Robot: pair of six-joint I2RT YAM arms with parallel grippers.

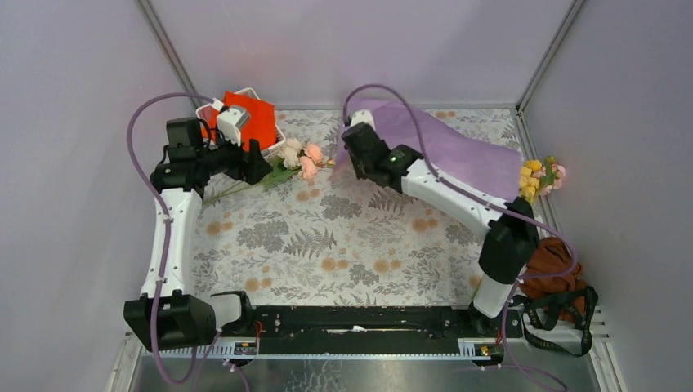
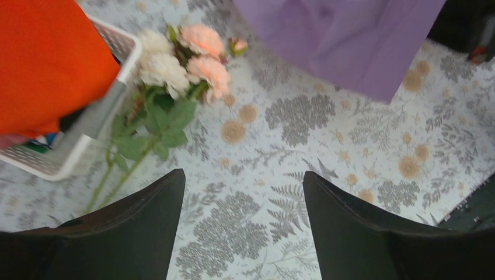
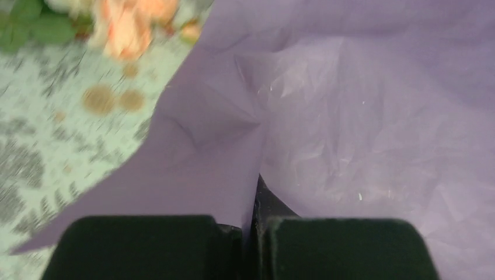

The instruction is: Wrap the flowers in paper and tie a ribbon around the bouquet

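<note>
A spray of artificial flowers (image 1: 296, 156) (image 2: 178, 64) (image 3: 122, 26) lies flat at the left rear of the printed surface (image 1: 351, 245). Its cream-white and peach-pink blooms point toward the centre, with broad green leaves behind them and thin green stems trailing toward the left front. A second small bunch of yellow and pink blooms (image 1: 539, 175) lies well apart from it, at the right edge. The large, thin purple sheet of paper (image 1: 470, 147) (image 2: 344, 41) (image 3: 350, 116) spreads over the right rear, faintly creased. Its left edge, near the pink blooms, is pinched in the closed right claw (image 1: 353, 135) (image 3: 251, 224).
</note>
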